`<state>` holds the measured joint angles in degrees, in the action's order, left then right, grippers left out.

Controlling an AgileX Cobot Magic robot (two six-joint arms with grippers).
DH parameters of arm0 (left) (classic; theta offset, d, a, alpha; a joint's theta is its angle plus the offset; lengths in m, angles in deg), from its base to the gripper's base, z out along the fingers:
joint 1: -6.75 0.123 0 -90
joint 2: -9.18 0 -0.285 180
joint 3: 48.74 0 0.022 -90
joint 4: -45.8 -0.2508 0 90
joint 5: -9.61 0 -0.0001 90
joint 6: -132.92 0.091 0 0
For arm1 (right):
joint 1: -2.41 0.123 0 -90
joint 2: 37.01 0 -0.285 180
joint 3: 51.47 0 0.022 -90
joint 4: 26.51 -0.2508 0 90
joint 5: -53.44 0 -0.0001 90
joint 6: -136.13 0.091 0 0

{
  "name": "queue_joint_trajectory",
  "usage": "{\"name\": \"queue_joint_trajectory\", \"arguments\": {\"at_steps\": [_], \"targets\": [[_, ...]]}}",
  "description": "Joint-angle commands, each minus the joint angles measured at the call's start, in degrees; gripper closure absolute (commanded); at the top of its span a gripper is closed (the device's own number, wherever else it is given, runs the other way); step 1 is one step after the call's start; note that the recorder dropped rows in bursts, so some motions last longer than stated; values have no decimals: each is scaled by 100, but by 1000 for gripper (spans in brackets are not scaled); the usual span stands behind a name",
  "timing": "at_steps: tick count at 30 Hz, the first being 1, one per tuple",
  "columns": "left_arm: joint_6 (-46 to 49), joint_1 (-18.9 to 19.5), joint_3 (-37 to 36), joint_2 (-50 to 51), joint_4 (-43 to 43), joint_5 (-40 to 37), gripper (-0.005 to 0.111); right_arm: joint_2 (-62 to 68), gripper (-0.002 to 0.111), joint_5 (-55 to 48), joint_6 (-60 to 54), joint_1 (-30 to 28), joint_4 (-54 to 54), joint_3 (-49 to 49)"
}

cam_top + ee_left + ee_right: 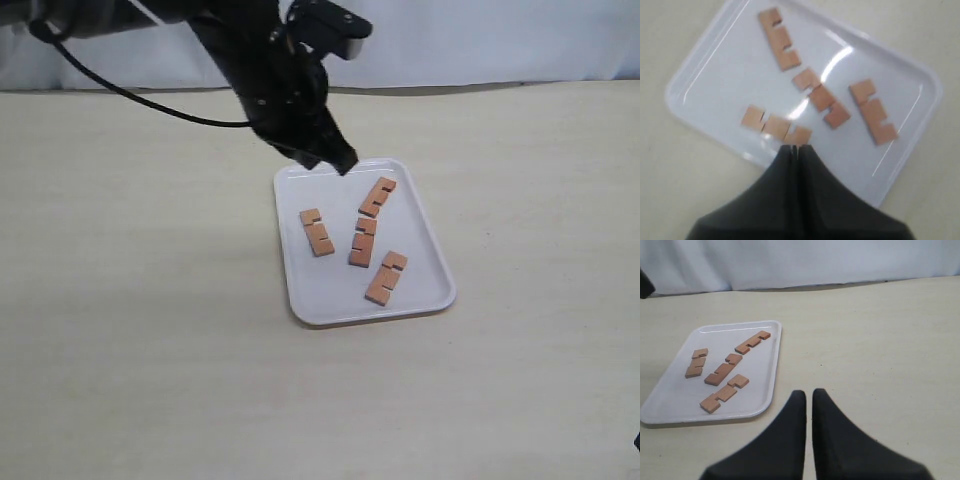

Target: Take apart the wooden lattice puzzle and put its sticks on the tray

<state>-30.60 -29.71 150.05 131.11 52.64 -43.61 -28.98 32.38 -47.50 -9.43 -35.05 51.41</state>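
The lattice puzzle is no longer a grid. Its several notched reddish-brown sticks lie apart and flat on the white tray (330,290): one at the left (317,232), one at the far side (377,197), one in the middle (363,242) and one nearest the front (386,277). My left gripper (345,162) hangs above the tray's far left corner, shut and holding nothing. In the left wrist view its tips (796,147) hover over the end of one stick (776,126). My right gripper (809,392) is shut and empty over bare table beside the tray (670,400).
The pale tabletop (130,300) spreads wide round the tray. A white backdrop (500,40) runs along its far edge. A black cable (130,95) trails from the left arm across the far left of the table.
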Motion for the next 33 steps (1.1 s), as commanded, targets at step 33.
{"name": "queue_joint_trajectory", "arguments": {"at_steps": [33], "targets": [[-1227, 3769, -6737, -9126, -1071, 3185, 107, -25, 104, 7, -1, -33, 1, -10]]}}
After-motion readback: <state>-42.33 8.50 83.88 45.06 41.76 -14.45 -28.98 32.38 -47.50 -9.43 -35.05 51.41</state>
